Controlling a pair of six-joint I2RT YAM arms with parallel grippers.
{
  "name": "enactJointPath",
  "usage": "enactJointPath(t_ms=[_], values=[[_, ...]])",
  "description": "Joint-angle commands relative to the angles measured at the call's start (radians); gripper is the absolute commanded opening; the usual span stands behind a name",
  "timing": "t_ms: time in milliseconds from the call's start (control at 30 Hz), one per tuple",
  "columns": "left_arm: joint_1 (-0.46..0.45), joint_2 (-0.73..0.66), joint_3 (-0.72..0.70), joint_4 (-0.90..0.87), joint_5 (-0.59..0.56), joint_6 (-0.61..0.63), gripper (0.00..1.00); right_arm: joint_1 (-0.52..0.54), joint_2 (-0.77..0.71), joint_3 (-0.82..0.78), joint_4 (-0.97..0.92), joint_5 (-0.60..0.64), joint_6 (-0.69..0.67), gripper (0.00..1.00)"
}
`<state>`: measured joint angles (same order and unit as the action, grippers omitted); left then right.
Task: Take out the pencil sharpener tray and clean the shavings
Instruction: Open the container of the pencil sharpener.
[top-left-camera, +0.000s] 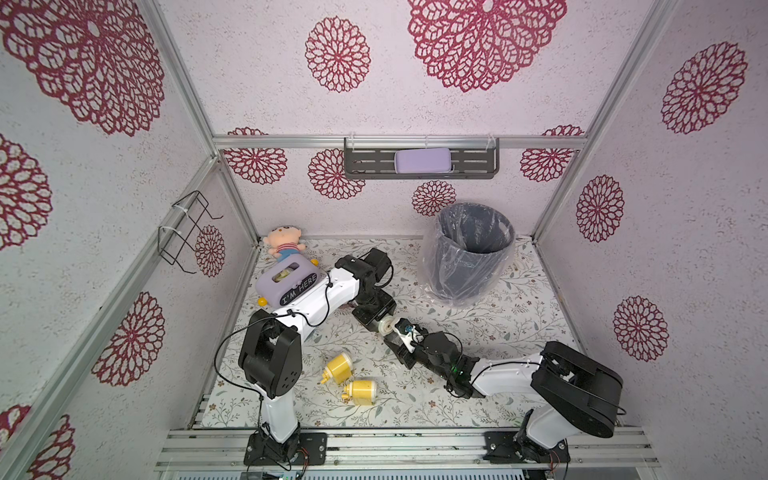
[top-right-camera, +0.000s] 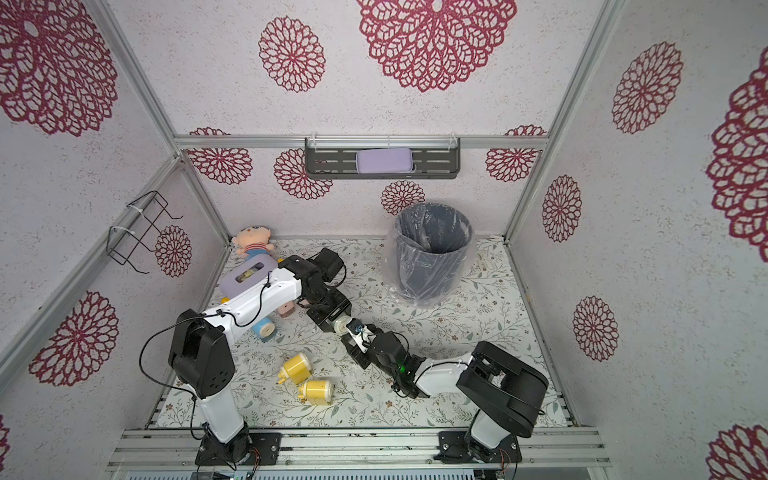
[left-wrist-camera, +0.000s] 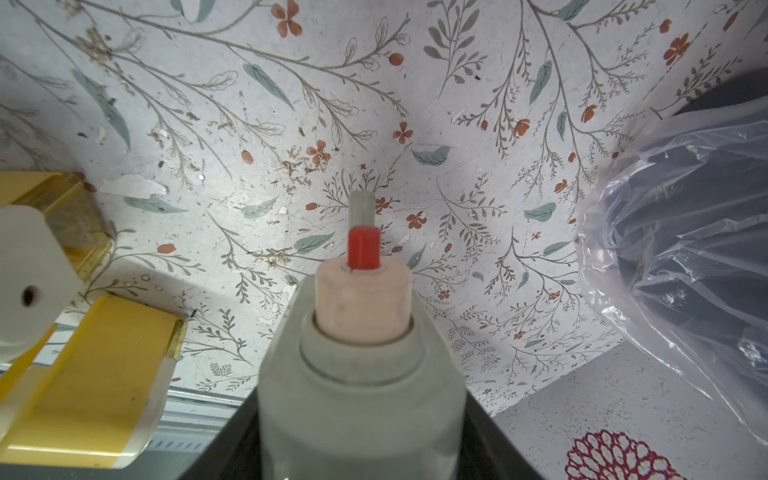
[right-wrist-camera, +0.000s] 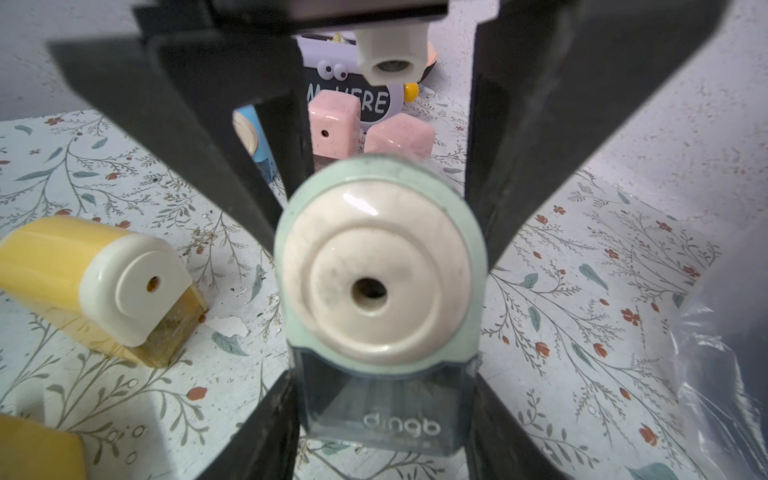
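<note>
A pale green pencil sharpener (top-left-camera: 395, 329) (top-right-camera: 351, 328) is held just above the middle of the floral table, between both arms. My left gripper (left-wrist-camera: 361, 436) is shut on its green body (left-wrist-camera: 361, 374); the pink crank hub and red handle (left-wrist-camera: 364, 249) point away from that camera. My right gripper (right-wrist-camera: 384, 424) is shut on the clear grey tray (right-wrist-camera: 382, 407) marked "dingb", which sits in the body under the cream front disc (right-wrist-camera: 374, 282). I cannot make out what is inside the tray. Loose shavings (left-wrist-camera: 297, 164) speckle the table.
A grey bin with a plastic liner (top-left-camera: 469, 249) (top-right-camera: 432, 249) stands at the back right, close to the arms. Two yellow sharpeners (top-left-camera: 338, 368) (top-left-camera: 361, 390) lie at the front. Pink sharpeners (right-wrist-camera: 332, 124), a blue one (top-right-camera: 264, 328), a purple box (top-left-camera: 286, 282) and a doll (top-left-camera: 284, 243) crowd the back left.
</note>
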<state>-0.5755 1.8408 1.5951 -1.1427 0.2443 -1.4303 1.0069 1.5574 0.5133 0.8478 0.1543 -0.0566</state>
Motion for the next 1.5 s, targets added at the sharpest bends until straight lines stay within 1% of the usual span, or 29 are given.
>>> enactJointPath(t_ms=[0, 233, 300, 400, 467, 833, 1000, 1167, 1333, 1467], values=[[0.015, 0.011, 0.026, -0.017, -0.11, -0.009, 0.0, 0.015, -0.062, -0.014, 0.048, 0.012, 0.0, 0.41], [0.012, 0.011, 0.032, -0.02, -0.124, -0.01, 0.0, 0.022, -0.065, -0.022, 0.05, 0.011, 0.005, 0.42], [0.011, 0.012, 0.034, -0.022, -0.129, -0.01, 0.0, 0.023, -0.064, -0.024, 0.051, 0.01, 0.007, 0.47], [0.009, 0.014, 0.038, -0.025, -0.131, -0.009, 0.0, 0.024, -0.067, -0.024, 0.053, 0.011, 0.013, 0.57], [0.009, 0.014, 0.039, -0.026, -0.132, -0.009, 0.0, 0.026, -0.069, -0.025, 0.053, 0.012, 0.017, 0.61], [0.005, 0.008, 0.039, -0.037, -0.144, -0.009, 0.0, 0.026, -0.026, 0.019, 0.037, 0.009, 0.029, 0.74], [0.006, 0.005, 0.037, -0.037, -0.144, -0.007, 0.0, 0.024, 0.022, 0.059, 0.022, 0.004, 0.039, 0.75], [0.006, 0.006, 0.036, -0.036, -0.145, -0.005, 0.0, 0.024, 0.075, 0.106, 0.001, 0.011, 0.046, 0.71], [0.006, 0.009, 0.034, -0.034, -0.142, -0.004, 0.0, 0.024, 0.098, 0.125, 0.0, 0.017, 0.049, 0.66], [0.006, 0.01, 0.032, -0.031, -0.138, -0.004, 0.0, 0.024, 0.112, 0.14, -0.005, 0.029, 0.048, 0.64]])
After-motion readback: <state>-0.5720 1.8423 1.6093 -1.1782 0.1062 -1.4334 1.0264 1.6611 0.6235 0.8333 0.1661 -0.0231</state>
